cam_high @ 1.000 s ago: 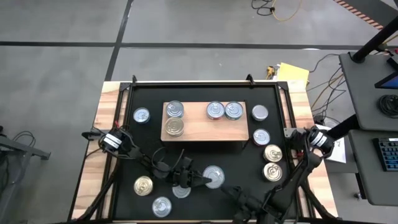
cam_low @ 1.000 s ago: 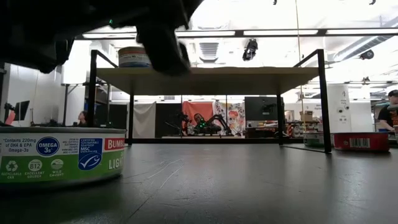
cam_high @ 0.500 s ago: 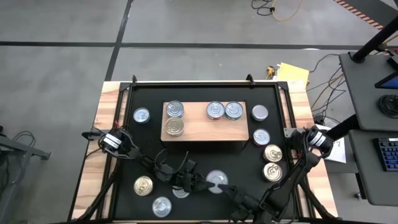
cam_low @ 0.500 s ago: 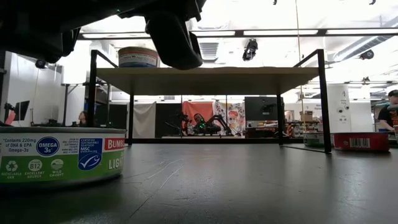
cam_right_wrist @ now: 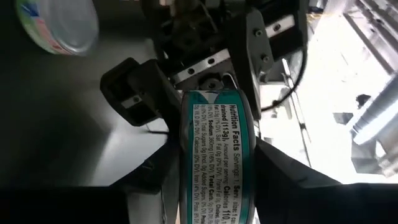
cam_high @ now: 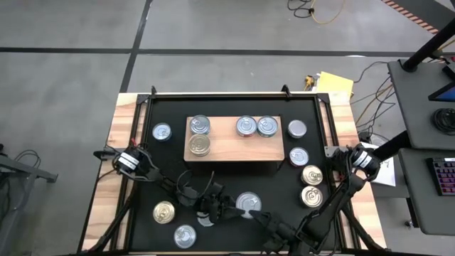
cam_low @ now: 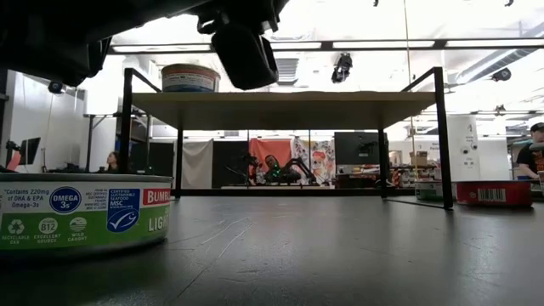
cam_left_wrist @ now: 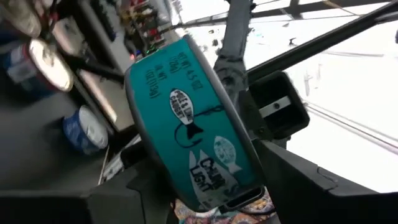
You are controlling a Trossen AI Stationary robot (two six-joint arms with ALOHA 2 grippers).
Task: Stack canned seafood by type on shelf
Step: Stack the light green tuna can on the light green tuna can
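Note:
A teal-labelled can [cam_high: 247,204] with a silver lid hangs above the mat's near middle, between my two grippers. My right gripper [cam_high: 259,213] comes from the near right and is shut on it. My left gripper [cam_high: 229,206] comes from the left. Its fingers [cam_right_wrist: 134,93] stand on either side of the can's other half, open, with a small gap. The light-wood shelf [cam_high: 234,148] stands behind. It bears two cans at its left end [cam_high: 200,125], [cam_high: 200,145] and two [cam_high: 246,126], [cam_high: 267,126] along its far edge. My right gripper pinches the teal can between its two fingers [cam_right_wrist: 152,180], one on each flat face, with the side wall [cam_right_wrist: 214,186] showing between them. The fingers come about level from the table's near right. The can is lifted clear of the mat, its lid facing up.
Loose cans lie on the black mat: one far left [cam_high: 162,131], several along the right side [cam_high: 311,175], two near left [cam_high: 164,211], [cam_high: 185,235], one under my left gripper [cam_high: 207,219]. A green-labelled can [cam_low: 81,217] fills the low view's left.
My left gripper has rolled about its own axis; in the low view its dark finger has swung right and up. The teal can has stayed lifted at about the same spot over the mat's near middle.

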